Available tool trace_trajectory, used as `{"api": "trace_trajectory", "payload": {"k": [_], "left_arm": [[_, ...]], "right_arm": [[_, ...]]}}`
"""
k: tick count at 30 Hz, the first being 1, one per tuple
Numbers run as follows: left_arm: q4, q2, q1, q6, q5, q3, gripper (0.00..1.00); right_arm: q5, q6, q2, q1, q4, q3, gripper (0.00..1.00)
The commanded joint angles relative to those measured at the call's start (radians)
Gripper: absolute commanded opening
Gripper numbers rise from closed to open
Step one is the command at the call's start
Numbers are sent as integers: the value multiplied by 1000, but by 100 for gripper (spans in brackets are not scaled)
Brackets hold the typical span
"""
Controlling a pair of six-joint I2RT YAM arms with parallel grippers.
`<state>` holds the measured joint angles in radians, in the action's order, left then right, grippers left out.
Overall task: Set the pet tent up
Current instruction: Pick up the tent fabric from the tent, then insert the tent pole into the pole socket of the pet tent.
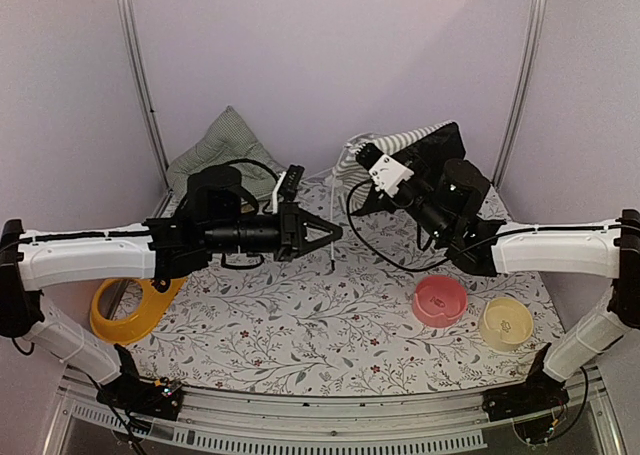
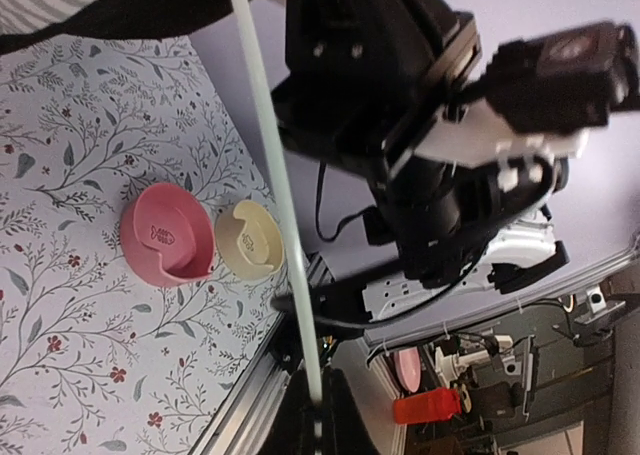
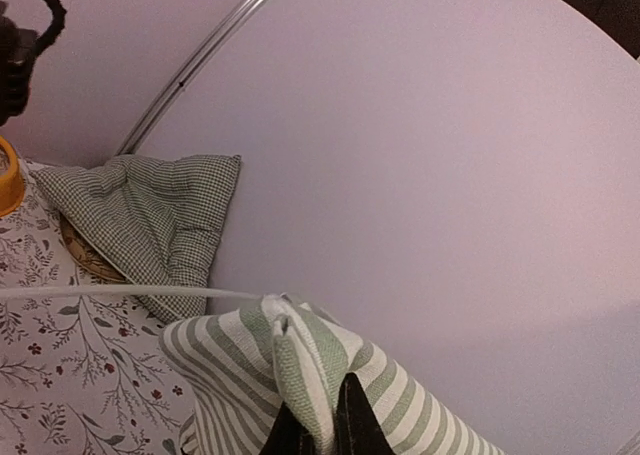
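While the pole [image 2: 268, 145] is pinched by the left end effector [image 2: 318, 420] and the striped fabric of the pet tent [image 3: 250, 360] by the right end effector [image 3: 322, 425], tent bunched at 1 o'clock on the surface [image 1: 300, 315], fabric should be held taut, pole fed straight, bowing avoided.

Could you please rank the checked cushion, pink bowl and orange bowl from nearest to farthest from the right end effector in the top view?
From the right end effector, shut on the pet tent:
1. Checked cushion, back left.
2. Pink bowl, front right.
3. Orange bowl, front left edge.
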<state>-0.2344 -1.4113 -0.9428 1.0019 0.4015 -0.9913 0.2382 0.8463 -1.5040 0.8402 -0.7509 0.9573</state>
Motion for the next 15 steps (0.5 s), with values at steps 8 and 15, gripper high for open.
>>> {"api": "trace_trajectory", "payload": {"k": [8, 15], "left_arm": [[-145, 169, 2, 82, -362, 70, 0], [-212, 149, 30, 124, -435, 86, 0]], "right_arm": [[-33, -215, 97, 178, 277, -41, 0], [27, -337, 120, 287, 304, -151, 0]]}}
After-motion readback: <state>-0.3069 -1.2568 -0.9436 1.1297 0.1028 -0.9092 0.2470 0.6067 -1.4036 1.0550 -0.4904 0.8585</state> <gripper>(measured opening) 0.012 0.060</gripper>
